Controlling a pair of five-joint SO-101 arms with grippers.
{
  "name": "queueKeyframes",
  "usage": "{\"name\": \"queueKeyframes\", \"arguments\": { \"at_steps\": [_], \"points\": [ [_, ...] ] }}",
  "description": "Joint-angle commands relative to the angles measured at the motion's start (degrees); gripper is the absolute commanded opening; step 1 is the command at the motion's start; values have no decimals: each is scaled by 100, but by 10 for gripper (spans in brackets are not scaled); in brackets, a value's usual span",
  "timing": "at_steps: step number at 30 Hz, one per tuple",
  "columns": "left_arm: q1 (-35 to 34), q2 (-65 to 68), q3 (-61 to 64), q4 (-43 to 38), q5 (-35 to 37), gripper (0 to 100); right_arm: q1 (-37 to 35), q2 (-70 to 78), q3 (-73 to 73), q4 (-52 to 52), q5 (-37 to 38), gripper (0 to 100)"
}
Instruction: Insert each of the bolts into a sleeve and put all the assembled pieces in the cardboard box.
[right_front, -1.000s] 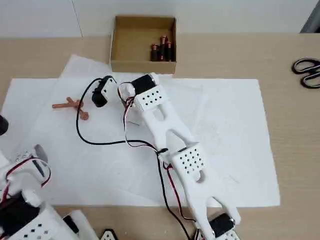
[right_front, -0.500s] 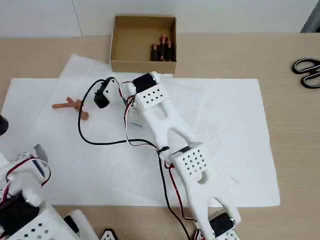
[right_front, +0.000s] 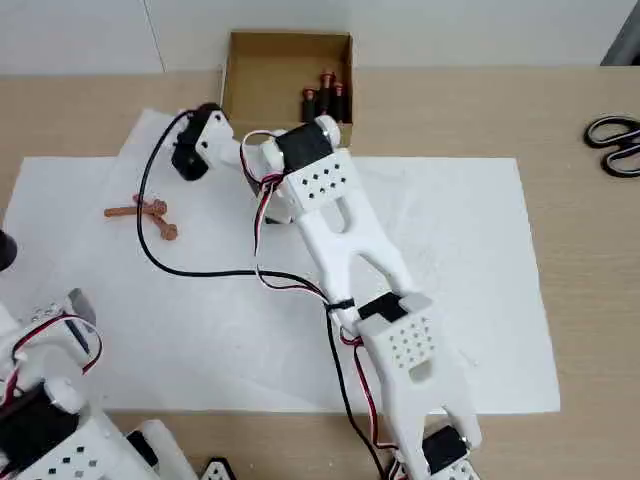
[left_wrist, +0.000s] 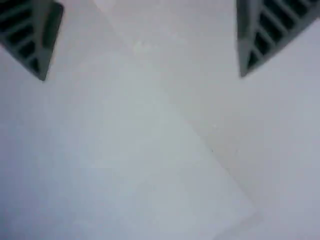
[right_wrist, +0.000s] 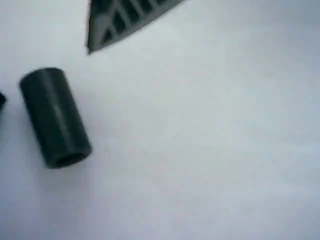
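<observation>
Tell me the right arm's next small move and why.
Probably ease the right arm down onto the dark sleeve to grasp it. The sleeve lies loose on the white paper, close under that arm's wrist camera, and two bolts lie bare on the paper, not yet sleeved.

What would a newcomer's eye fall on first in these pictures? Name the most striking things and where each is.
A white arm stretches diagonally across the white paper toward the cardboard box, where assembled pieces sit near its right wall. Loose orange bolts lie on the paper's left part, and a dark sleeve lies on its side on paper in the right wrist view.
</observation>
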Motion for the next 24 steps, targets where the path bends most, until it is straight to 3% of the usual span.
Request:
{"name": "queueKeyframes", "arguments": {
  "at_steps": [1,7,14,24],
  "points": [
    [9,-44,-163,-97,-18,233,48,-699,-62,-13,53,252],
    [9,-44,-163,-97,-18,233,251,-866,-35,31,9,252],
    [9,-44,-163,-26,-18,233,725,-945,958,40,-651,252],
    [9,-44,-163,-26,-18,233,295,-743,1222,-189,-457,252]
  ]
}}
